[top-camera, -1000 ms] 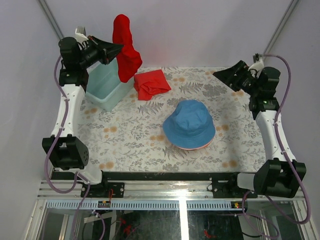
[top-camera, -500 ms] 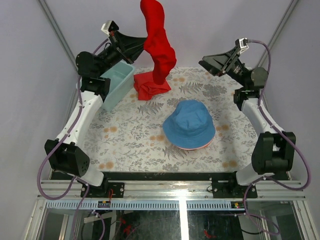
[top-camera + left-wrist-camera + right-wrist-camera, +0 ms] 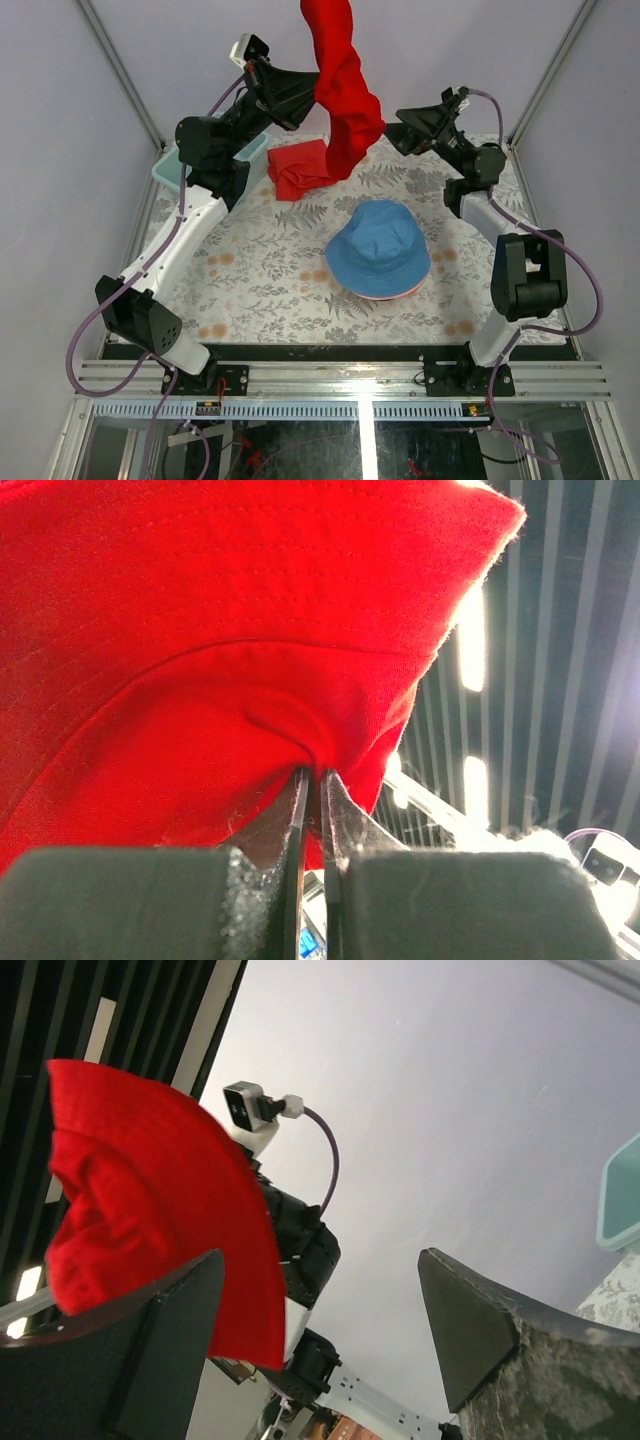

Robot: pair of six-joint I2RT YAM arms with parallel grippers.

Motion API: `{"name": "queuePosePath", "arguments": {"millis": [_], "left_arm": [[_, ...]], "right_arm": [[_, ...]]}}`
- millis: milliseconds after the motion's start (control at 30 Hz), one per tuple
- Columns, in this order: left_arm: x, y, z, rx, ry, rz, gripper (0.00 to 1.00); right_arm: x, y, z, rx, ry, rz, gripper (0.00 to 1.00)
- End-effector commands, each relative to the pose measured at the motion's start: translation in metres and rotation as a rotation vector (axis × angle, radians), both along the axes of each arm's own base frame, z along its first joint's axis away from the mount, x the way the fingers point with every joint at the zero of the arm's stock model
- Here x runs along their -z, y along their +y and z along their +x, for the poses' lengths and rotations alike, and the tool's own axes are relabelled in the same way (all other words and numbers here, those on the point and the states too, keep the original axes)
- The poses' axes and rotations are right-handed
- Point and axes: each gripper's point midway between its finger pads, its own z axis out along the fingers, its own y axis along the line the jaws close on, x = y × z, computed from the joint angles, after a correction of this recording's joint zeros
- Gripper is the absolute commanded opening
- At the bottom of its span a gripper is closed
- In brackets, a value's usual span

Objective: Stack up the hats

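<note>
High above the far edge of the table (image 3: 260, 290), the left gripper (image 3: 316, 95) is clamped on the red hat (image 3: 345, 100). In the left wrist view its jaws meet on a puckered pinch of cloth under the brim, with almost no gap between them. The hat hangs limp, its long axis close to vertical and its lower end swinging slightly toward the right edge. That end dangles above the folded red cloth (image 3: 300, 168) lying at the far edge. The right gripper (image 3: 392, 135) is spread wide and holds nothing. It sits just beside the hat's lower end, and I cannot tell whether a finger touches the fabric. The blue hat (image 3: 380, 245) rests brim-down about midway between the far and near edges, toward the right edge. It therefore lies below the held hat and nearer to me. The rim of the pink hat (image 3: 388, 297) peeps out beneath it, so I judge a stack has begun; no orange hat shows. I judge the right arm better placed to catch the free end and open the crown before lowering. The red fabric is a soft woven twill with parallel stitch rows on the brim and a frayed corner. The blue crown is domed and smooth. A teal bin (image 3: 165, 170) stands at the far left corner.
</note>
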Motion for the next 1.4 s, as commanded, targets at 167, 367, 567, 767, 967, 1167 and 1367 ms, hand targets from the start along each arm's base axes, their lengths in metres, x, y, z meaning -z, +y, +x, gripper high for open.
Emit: {"name": "queuePosePath", "arguments": {"millis": [167, 367, 567, 767, 967, 1167, 1367], "left_arm": [[-0.019, -0.011, -0.014, 0.177, 0.132, -0.124, 0.0], [-0.003, -0.019, -0.006, 0.199, 0.159, -0.141, 0.0], [0.006, -0.022, 0.001, 0.221, 0.165, -0.156, 0.0], [0.038, -0.023, 0.018, 0.23, 0.215, -0.186, 0.0], [0.061, -0.008, 0.041, 0.189, 0.23, -0.176, 0.0], [0.07, 0.026, 0.06, 0.106, 0.22, -0.147, 0.0], [0.087, 0.033, 0.071, 0.075, 0.25, -0.118, 0.0]], "right_arm": [[-0.025, 0.027, -0.007, -0.018, -0.127, 0.051, 0.86], [-0.032, 0.046, -0.006, -0.05, -0.123, 0.089, 0.86], [-0.032, 0.053, -0.006, -0.07, -0.105, 0.136, 0.86], [-0.037, 0.046, -0.01, -0.119, -0.071, 0.243, 0.8], [-0.025, 0.045, -0.015, -0.135, -0.025, 0.204, 0.67], [-0.011, 0.021, -0.011, -0.087, 0.005, 0.175, 0.61], [-0.01, 0.008, -0.011, -0.07, 0.01, 0.172, 0.61]]}}
